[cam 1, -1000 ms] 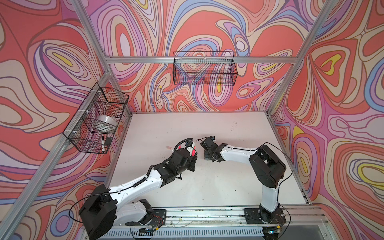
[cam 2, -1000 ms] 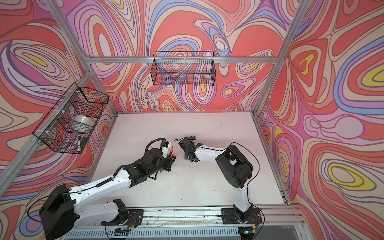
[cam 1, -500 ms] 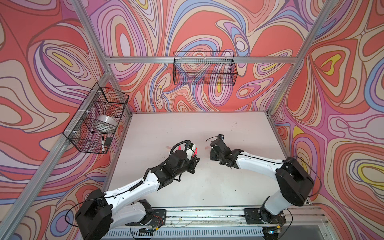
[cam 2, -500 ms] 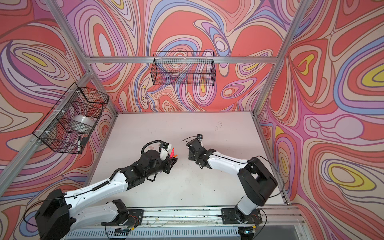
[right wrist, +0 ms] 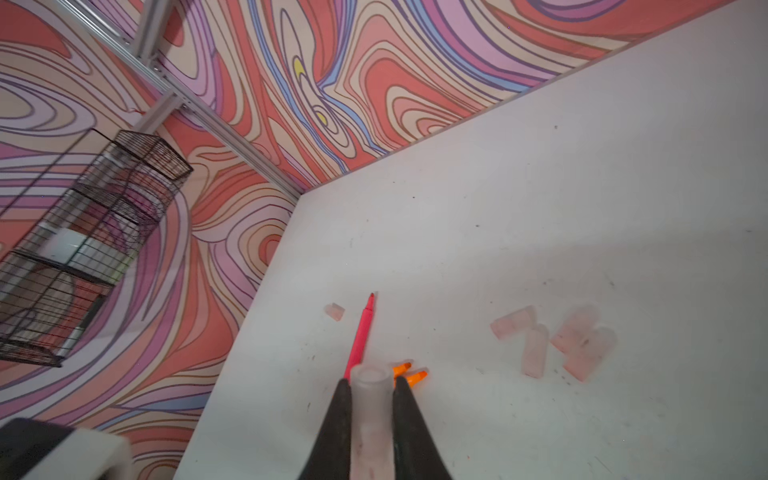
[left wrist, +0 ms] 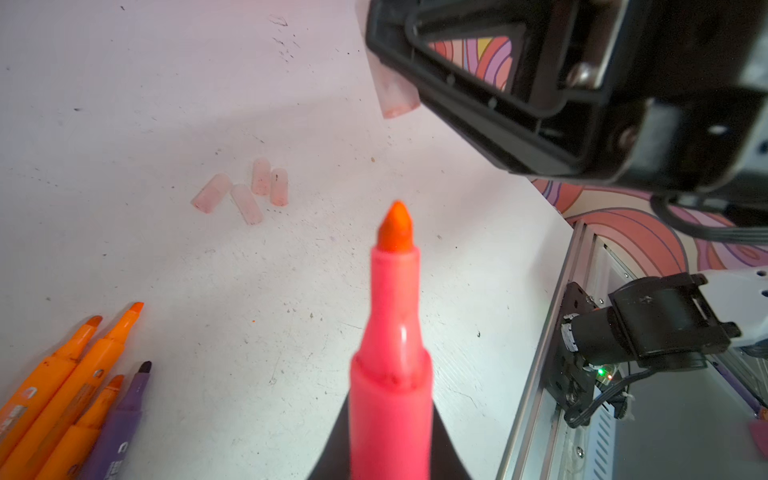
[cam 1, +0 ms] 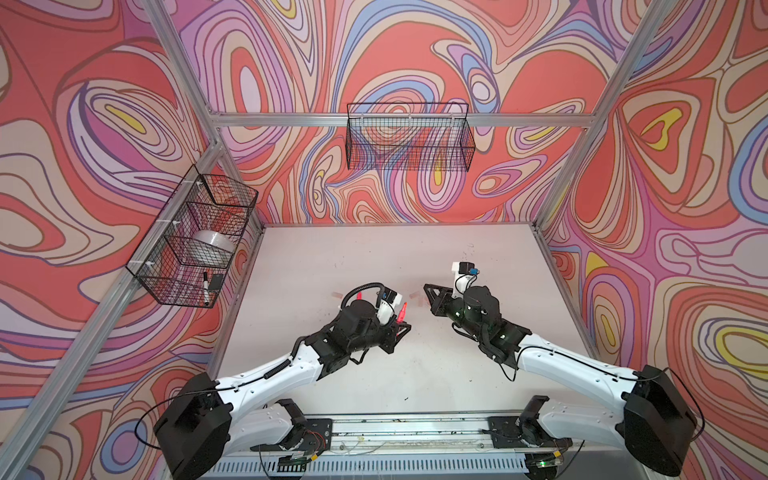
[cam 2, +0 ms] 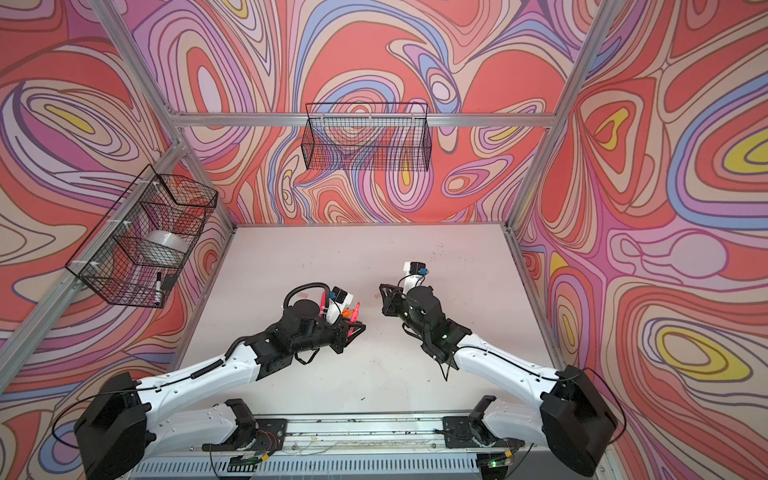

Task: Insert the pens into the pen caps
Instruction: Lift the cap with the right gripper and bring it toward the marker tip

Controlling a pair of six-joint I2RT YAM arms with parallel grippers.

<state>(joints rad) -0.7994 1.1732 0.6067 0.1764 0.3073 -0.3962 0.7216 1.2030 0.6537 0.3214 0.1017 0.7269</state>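
1. While raised off table (left wrist: 124, 83), grips pink pen (left wrist: 390, 332) low on barrel in left gripper (cam 1: 401, 328), jaws closed tight; leaves orange tip bare and pointing outward, ready for entry.
2. Pinches one cap (right wrist: 372, 415) between closed fingers of right gripper (right wrist: 372, 388), open mouth facing forward and clear of fingers, likely to receive that tip.
3. Faces the two grippers toward each other above mid-table, near but apart; not yet mated, judging from left wrist view, with cap off to one side of tip.
4. Shows four caps (left wrist: 249, 191) clustered flat on table, a fifth cap (right wrist: 334, 311) alone just beside second pink pen (right wrist: 360, 336).
5. Shows three orange pens (left wrist: 79, 382) and purple pen (left wrist: 120, 415) lying side by side, all uncapped, apart from caps, probably as waiting stock.
6. Calls next for aligning axes, then a straight push; risks a skewed cap slipping from pinch.
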